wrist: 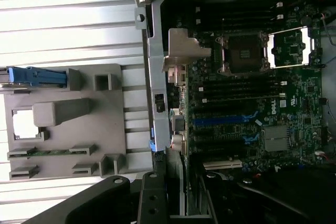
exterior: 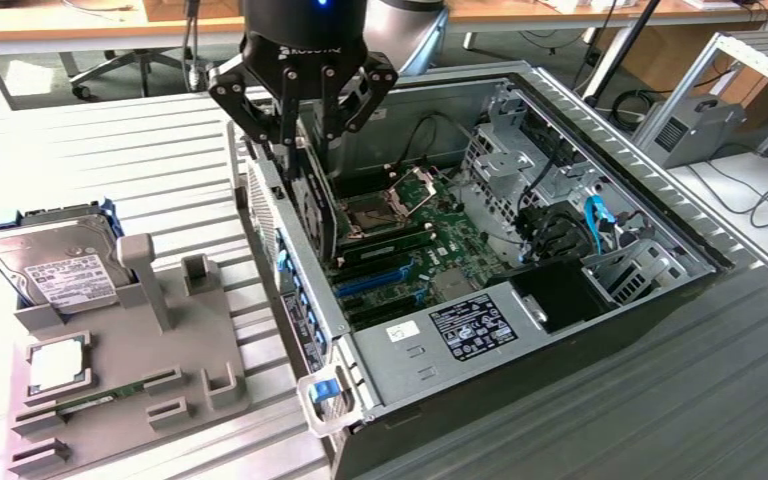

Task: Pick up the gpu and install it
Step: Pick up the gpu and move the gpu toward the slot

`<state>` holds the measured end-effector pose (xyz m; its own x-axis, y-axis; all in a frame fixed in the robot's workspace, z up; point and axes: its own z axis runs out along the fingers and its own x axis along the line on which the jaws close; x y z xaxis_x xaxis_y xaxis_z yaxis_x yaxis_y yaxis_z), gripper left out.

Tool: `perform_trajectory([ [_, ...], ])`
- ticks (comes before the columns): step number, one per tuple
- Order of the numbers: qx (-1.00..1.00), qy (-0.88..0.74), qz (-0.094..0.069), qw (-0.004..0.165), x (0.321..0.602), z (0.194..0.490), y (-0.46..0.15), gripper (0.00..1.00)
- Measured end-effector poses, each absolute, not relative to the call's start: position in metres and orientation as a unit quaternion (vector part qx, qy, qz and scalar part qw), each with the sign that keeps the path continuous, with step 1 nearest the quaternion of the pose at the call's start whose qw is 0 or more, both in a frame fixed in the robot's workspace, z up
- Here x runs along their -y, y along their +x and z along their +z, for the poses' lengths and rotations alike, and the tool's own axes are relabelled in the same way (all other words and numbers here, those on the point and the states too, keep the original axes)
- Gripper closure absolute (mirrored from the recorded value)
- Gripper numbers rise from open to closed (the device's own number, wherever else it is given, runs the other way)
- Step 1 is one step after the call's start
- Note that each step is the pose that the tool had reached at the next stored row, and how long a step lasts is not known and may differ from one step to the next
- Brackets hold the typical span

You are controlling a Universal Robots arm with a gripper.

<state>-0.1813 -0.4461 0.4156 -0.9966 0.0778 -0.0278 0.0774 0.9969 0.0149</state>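
The pincer [exterior: 307, 138] grips the gpu [exterior: 320, 205] edge-on and upright inside the open computer case [exterior: 398, 378], its lower edge seemingly just above the slots [exterior: 373, 282], with any contact hidden.

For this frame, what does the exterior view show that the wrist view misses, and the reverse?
Exterior view: the gripper shut on the gpu, held on edge just inside the open case; the hard drive label; the power supply. Wrist view: the motherboard seen straight down, with its brand mark. Both: the open CPU socket, gray holder and memory strip.
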Motion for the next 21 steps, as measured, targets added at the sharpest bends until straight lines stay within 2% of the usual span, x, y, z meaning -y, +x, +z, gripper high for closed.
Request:
perform_trajectory([
  [21, -0.999, 0.039, 0.003, 0.014, 0.446, 0.413, -0.158, 0.71],
])
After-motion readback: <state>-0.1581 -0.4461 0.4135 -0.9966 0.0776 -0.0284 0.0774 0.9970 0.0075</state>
